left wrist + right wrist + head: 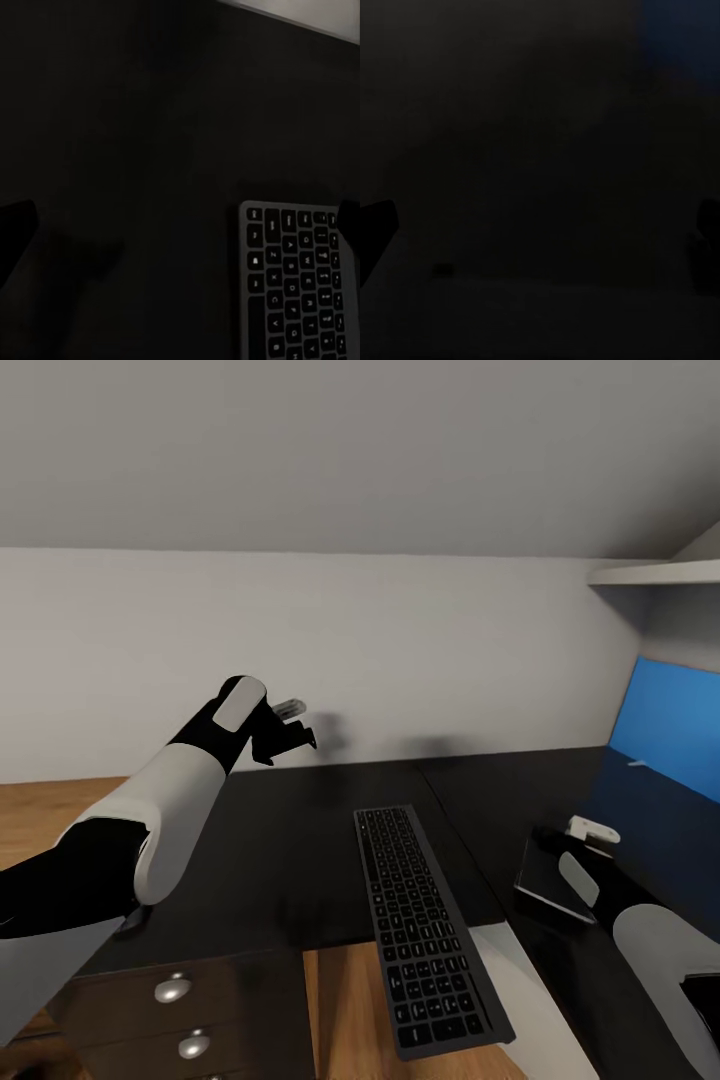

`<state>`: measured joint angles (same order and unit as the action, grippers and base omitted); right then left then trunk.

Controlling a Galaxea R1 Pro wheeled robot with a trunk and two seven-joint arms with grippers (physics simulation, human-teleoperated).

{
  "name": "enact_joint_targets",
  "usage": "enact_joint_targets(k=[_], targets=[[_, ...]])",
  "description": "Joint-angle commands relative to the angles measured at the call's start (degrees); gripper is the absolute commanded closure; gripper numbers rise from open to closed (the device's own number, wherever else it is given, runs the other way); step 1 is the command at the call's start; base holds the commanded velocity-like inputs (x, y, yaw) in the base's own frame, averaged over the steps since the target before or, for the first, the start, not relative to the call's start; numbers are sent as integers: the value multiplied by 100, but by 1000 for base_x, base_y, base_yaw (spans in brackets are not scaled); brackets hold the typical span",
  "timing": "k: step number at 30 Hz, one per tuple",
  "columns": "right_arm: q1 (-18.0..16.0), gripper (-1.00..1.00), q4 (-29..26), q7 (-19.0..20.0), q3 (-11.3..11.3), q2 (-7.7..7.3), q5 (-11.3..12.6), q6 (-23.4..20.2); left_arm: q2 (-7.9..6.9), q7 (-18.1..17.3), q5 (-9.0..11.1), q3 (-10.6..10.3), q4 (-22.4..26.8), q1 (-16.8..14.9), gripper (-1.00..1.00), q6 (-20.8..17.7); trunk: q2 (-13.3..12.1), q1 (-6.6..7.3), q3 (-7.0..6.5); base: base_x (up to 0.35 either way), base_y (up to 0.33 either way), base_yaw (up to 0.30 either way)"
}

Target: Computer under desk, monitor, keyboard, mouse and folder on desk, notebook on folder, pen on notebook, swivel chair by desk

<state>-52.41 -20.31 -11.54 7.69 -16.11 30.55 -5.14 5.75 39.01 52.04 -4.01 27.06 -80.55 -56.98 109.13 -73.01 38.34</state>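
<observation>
Left tool (285, 732) was seen raised above the back of the black worktop (270, 840), close to the pale wall (300, 650), with nothing held between its fingers; how far they were spread could not be told in the head view. In the left wrist view two dark fingertips (15, 236) appeared at opposite edges of the picture, well apart, with worktop and part of the keyboard between them. Right tool (565, 840) was lowered near the far right part of the worktop, next to a dark flat thing with pale edges (545, 885) whose identity could not be told; whether anything was gripped could not be judged, the right wrist view being nearly black.

The keyboard (425, 925) was lain lengthwise along the inner corner of the L-shaped worktop, its far end on the surface and its near end carried out past the front edge, over the wooden floor (340, 1000). In the left wrist view its key rows (296, 281) were seen beside the tool's line of sight.

Open worktop was left between the keyboard and the left arm. Below the front edge, drawers with round silver knobs (172, 989) were seen. A bright blue panel (665, 725) was stood at the right, under a white shelf (655, 572).
</observation>
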Motion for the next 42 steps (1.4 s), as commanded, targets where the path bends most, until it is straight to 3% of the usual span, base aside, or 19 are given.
enact_joint_targets(k=[1, 22, 42], targets=[[3, -100, 102, -41, 31, -6, 83, -31, -3, 54, 61, -30, 8, -4, -100, -6, 2, 0, 17, 0, 0, 0], [3, -100, 100, -41, 31, -6, 83, -31, -3, 45, 61, -30, 9, -4, -100, -6, 2, 0, 52, -3, 0, 0], [3, -100, 99, -41, 31, -15, 83, -22, -12, 54, 55, -30, 16, -4, -100, -6, 2, 0, 52, -117, 0, 0]])
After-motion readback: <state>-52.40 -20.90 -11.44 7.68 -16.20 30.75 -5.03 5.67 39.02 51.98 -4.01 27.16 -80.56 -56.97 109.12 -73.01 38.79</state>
